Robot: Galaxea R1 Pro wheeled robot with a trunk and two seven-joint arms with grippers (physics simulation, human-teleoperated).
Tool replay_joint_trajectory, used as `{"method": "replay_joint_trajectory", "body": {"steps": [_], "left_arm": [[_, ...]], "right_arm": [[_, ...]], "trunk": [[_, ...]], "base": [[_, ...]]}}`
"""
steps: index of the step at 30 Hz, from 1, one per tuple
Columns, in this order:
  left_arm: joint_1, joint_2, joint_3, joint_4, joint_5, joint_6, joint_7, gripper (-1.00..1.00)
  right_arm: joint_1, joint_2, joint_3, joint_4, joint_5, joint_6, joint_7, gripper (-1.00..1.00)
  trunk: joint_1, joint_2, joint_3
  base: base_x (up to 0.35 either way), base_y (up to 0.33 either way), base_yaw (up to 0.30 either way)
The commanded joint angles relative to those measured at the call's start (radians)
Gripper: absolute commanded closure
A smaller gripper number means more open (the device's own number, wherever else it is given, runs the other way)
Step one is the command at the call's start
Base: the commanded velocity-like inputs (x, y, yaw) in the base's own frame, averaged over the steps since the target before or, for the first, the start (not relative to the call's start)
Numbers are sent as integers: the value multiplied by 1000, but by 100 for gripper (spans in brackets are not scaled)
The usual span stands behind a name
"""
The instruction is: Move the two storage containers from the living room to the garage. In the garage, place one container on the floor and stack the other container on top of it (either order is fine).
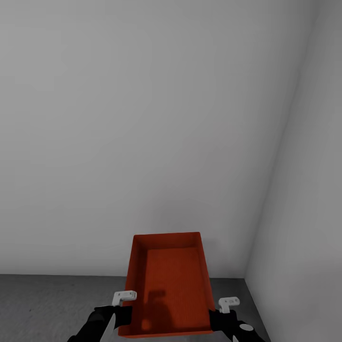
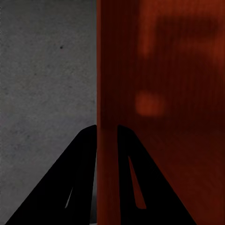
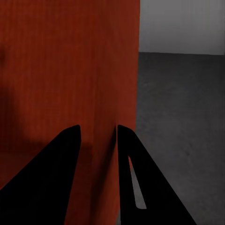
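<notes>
One storage container (image 1: 168, 285) — a rust-red, open-top rectangular box with smooth walls — is held off the floor (image 1: 47, 304) between both arms, in front of a plain white-grey wall (image 1: 142, 118) near the room corner where a second wall (image 1: 308, 190) meets it. The interior is visible in the head view: it holds no objects, only soft shadows across its base. The left gripper (image 2: 107, 129) is clamped on the container's left side wall; in the left wrist view one black finger (image 2: 79, 159) lies on the outer face and the other on the inner face, with the wall's thin edge sandwiched between them. The right gripper (image 3: 97, 127) grips the right side wall in the same manner — one finger (image 3: 131, 159) outside, one inside, the red wall standing between them. In the head view the left gripper (image 1: 124, 308) and right gripper (image 1: 219, 311) sit at the near ends of the two long walls, close to the container's near corners. Below the container, both wrist views show dark grey, mottled concrete floor (image 2: 42, 70); the container's underside does not appear to touch it.
</notes>
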Motion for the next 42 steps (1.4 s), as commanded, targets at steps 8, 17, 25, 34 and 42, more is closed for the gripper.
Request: {"method": "replay_joint_trajectory", "body": {"steps": [8,17,25,34,42], "left_arm": [[-1,-41,6,-19,8,-75,-2,100],[-1,-41,6,-19,8,-74,1,100],[-1,-41,6,-19,8,-75,1,100],[-1,-41,6,-19,8,-75,1,100],[-1,-41,6,-19,8,-75,1,100]], "right_arm": [[0,25,29,5,-5,-4,2,100],[0,25,29,5,-6,-3,2,100],[0,25,29,5,-6,-2,2,100],[0,25,29,5,-6,-2,2,100],[0,25,29,5,-6,-4,2,100]], "trunk": [[0,-2,-2],[0,-2,-2],[0,-2,-2],[0,-2,-2],[0,-2,-2]], "base": [[0,0,0],[8,-178,0],[46,-201,0],[4,-16,0],[0,0,0]]}}
